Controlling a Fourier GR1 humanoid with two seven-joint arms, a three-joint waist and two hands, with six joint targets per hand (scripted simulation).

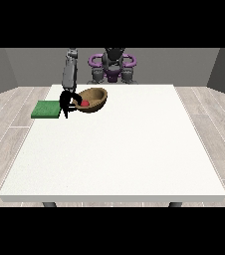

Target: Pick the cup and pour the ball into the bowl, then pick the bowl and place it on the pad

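A brown wooden bowl (95,98) is at the table's far left, tipped so its opening faces the camera. A red ball (85,102) lies inside it near the left rim. The black hand at the view's left (66,101) is curled over the bowl's left rim, thumb side inside by the ball. A green pad (46,109) lies flat on the table just left of that hand and bowl. I cannot tell whether the bowl's base touches the table. No cup shows. The hand at the view's right is out of sight.
The white table (119,149) stretches wide towards the camera and to the right. The grey forearm (70,72) comes down steeply from the robot's shoulder above the pad's right end. The robot's torso (112,64) stands behind the far edge.
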